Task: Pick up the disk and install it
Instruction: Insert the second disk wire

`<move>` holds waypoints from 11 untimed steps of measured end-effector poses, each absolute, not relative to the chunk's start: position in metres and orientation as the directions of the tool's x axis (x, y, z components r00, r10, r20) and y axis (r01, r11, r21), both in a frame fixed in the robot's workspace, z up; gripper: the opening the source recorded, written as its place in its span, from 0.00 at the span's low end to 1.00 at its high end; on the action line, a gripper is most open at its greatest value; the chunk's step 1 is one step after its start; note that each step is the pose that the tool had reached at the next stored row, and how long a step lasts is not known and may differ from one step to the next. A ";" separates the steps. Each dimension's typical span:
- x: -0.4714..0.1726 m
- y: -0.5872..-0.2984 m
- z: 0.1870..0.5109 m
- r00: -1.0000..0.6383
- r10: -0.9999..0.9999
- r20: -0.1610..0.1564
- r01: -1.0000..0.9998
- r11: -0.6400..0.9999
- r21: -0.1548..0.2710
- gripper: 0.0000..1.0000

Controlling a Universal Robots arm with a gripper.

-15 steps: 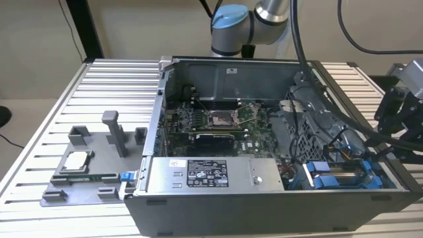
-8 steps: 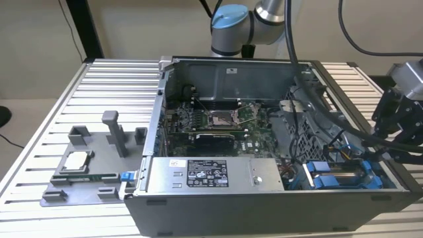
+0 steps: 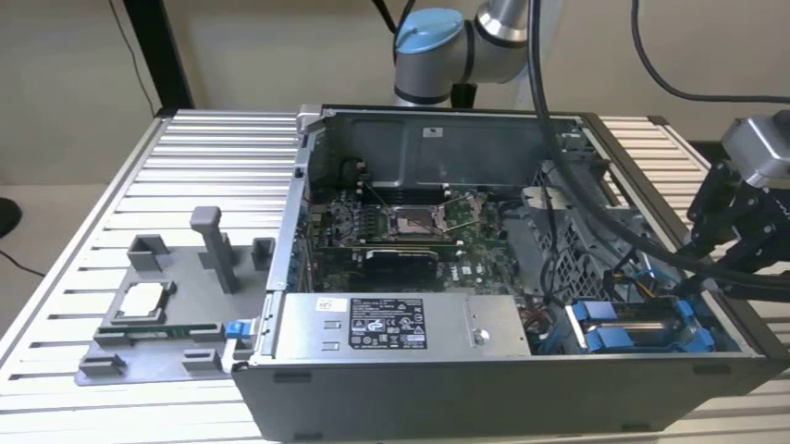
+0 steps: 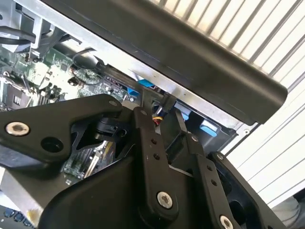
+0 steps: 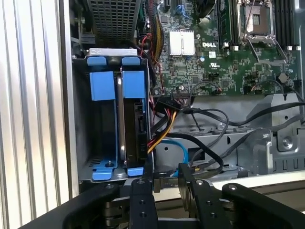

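Note:
The disk (image 5: pixel 132 119) stands on edge in the drive cage (image 5: pixel 81 119) of the open computer case, its bright blue bracket (image 5: pixel 134 85) along its edge. A second blue bracket (image 5: pixel 102 86) sits in the slot beside it. In the exterior view the disk (image 3: pixel 613 337) is in the case's front corner at the exterior view's right. My gripper (image 5: pixel 165 170) hangs just off the cage end, over the case wall, open by a narrow gap with nothing between its fingers. In the second wrist view the gripper (image 4: pixel 162 112) has only cables showing through that gap.
Orange, red and black cables (image 5: pixel 162 129) run close beside the disk. The motherboard (image 3: pixel 408 227) fills the case floor, and a large grey box (image 3: pixel 395 326) with a white label lies along the front. A grey fixture plate (image 3: pixel 161 324) holding a small silver chip (image 3: pixel 142 299) lies on the slatted table.

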State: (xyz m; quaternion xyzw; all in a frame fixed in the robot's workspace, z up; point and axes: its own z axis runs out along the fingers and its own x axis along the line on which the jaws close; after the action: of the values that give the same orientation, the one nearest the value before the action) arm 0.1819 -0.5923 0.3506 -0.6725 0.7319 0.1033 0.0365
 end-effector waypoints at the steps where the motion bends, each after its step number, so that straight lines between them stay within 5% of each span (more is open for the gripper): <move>1: 0.182 -0.592 0.350 -0.093 -0.976 -0.196 -0.992 0.074 0.103 1.00; 11: 0.185 -0.597 0.349 -0.094 -0.976 -0.198 -0.991 0.074 0.109 1.00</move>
State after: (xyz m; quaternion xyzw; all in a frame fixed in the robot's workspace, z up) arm 0.1846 -0.5969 0.3493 -0.6720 0.7318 0.1078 0.0362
